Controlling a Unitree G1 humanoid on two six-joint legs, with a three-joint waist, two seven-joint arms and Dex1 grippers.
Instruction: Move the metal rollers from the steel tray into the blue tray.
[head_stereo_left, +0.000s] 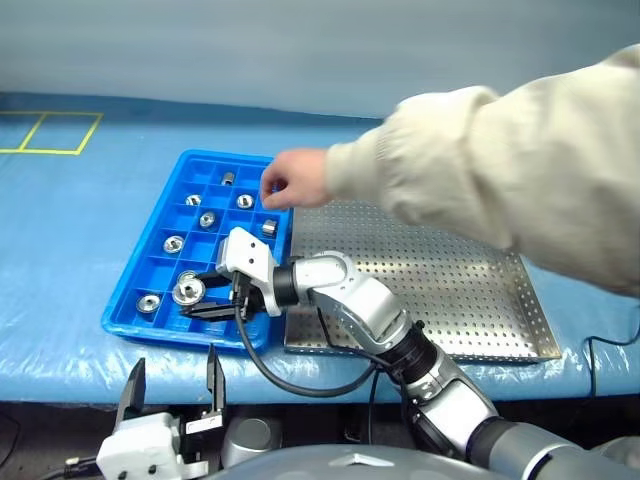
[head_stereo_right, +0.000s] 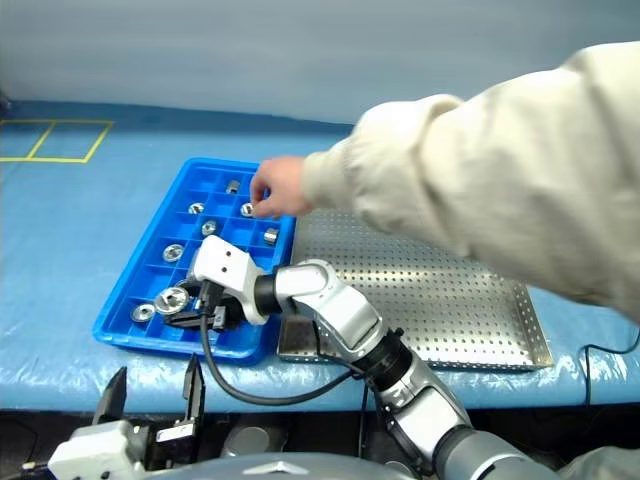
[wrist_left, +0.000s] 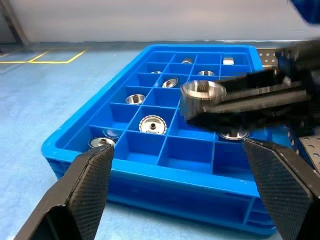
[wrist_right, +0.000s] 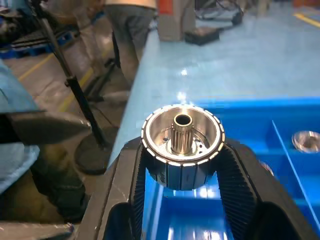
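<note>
Steel tray: centre-right, no rollers visible on it.
Blue tray: centre-left, rollers in several cells.
Person's hand: over the blue tray's upper edge; collision risk.
Left gripper: lower left, jaws wide, empty.
Right gripper: jaws clamped on a roller above the blue tray's lower cells; off-centre release could land it on a divider.

Rollers in blue tray cells

Factory floor or workshop vibe: table top with yellow line markings beyond blue tray, machine base and cables further off, workbench under blue plastic sheet.
</note>
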